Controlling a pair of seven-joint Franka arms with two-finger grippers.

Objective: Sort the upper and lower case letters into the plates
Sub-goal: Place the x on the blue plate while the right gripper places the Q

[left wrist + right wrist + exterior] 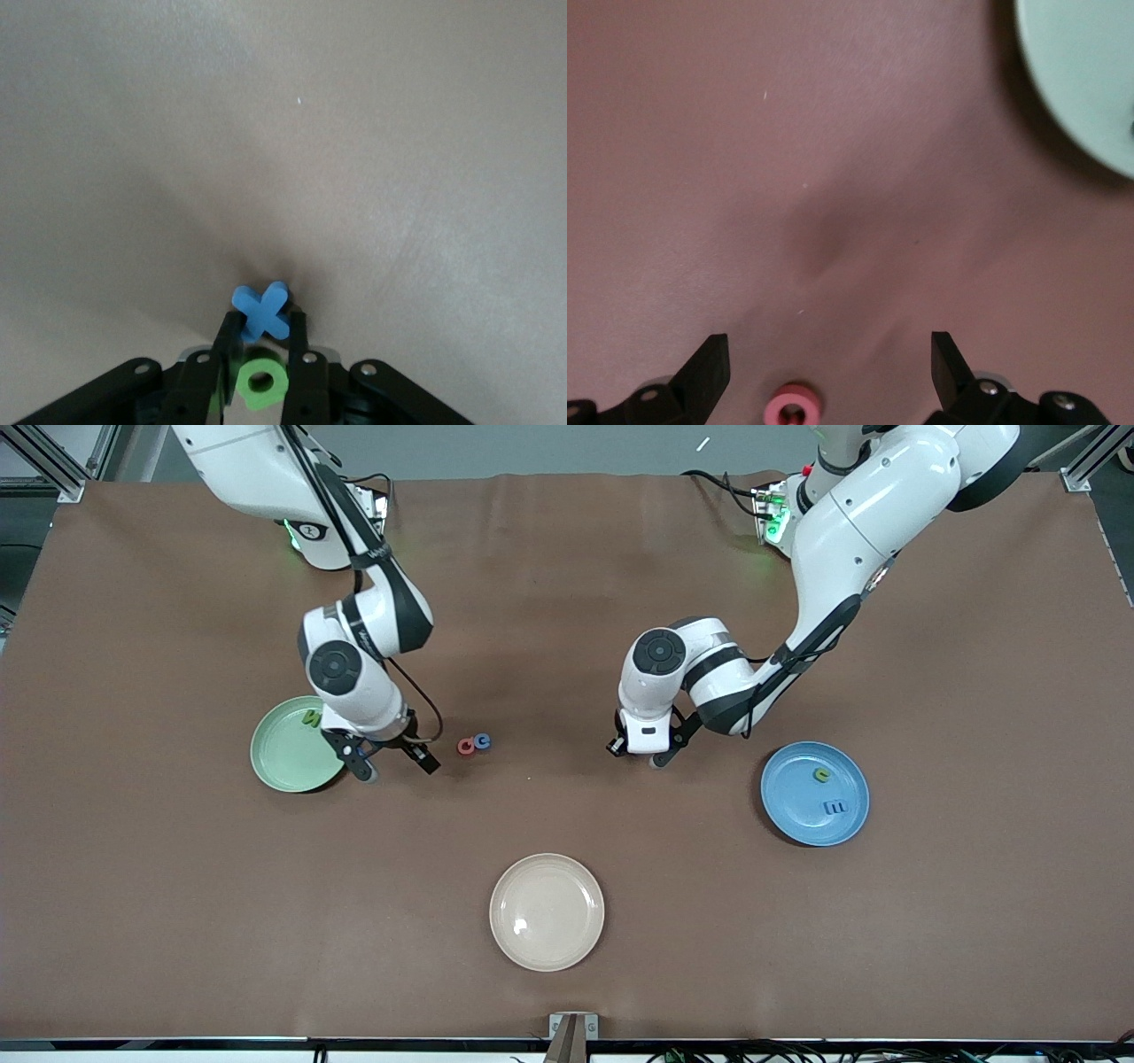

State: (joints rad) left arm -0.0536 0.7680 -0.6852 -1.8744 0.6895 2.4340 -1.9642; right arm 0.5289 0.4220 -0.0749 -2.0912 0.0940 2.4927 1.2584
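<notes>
My left gripper (639, 755) is down at the table's middle, shut on a blue X-shaped letter (263, 312) pinched between its fingertips (299, 341). A green ring-shaped letter (261, 382) lies between the same fingers, closer to the palm. My right gripper (394, 763) stands open just beside the pale green plate (282, 766), which holds two green letters (310, 716). A red ring letter (466, 746) and a blue letter (482, 740) lie together beside that gripper; the red ring (795, 407) shows between its spread fingers, untouched. The blue plate (797, 815) holds a green letter (823, 775) and a blue E (834, 808).
A cream-white plate (547, 911) sits nearest the front camera, with nothing in it. The brown table (957, 921) stretches wide around all three plates. The pale green plate's rim (1090, 88) shows in the right wrist view.
</notes>
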